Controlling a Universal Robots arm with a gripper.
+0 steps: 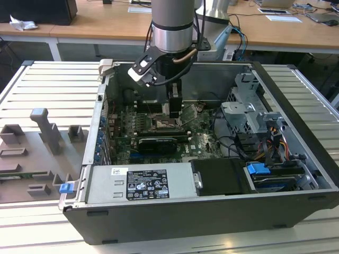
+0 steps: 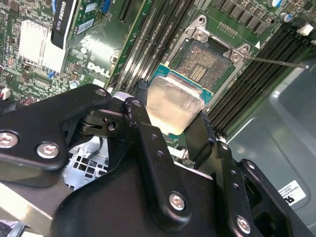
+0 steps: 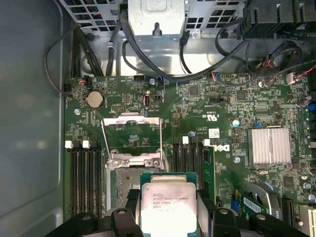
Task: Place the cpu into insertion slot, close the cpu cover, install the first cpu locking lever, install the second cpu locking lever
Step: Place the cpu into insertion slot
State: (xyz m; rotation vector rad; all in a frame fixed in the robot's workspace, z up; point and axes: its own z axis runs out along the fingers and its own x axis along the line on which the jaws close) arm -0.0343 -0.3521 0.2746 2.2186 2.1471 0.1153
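My gripper [image 2: 170, 116] is shut on the cpu [image 2: 173, 103], a flat square chip with a pale metal top, gripped by its two opposite edges between black fingers [image 2: 143, 133]. The cpu hovers just above the board, beside and partly over the insertion slot [image 2: 205, 61], whose dark pin field lies bare. In the first wrist view the cpu [image 3: 168, 205] hides part of the insertion slot [image 3: 123, 180]. The cpu cover [image 3: 132, 134] stands swung up and open at the slot's far side. A thin locking lever [image 2: 276, 62] sticks out free. In the exterior view the gripper [image 1: 175, 111] hangs inside the open computer case.
Long black memory slots [image 3: 84, 175] flank the socket on both sides. A finned heat sink [image 3: 269, 145] and a black card [image 1: 156, 143] sit nearby. Cables [image 3: 148, 69] and a drive cage [image 1: 249, 111] crowd the case's one end; the power supply [image 1: 140, 185] lines the front.
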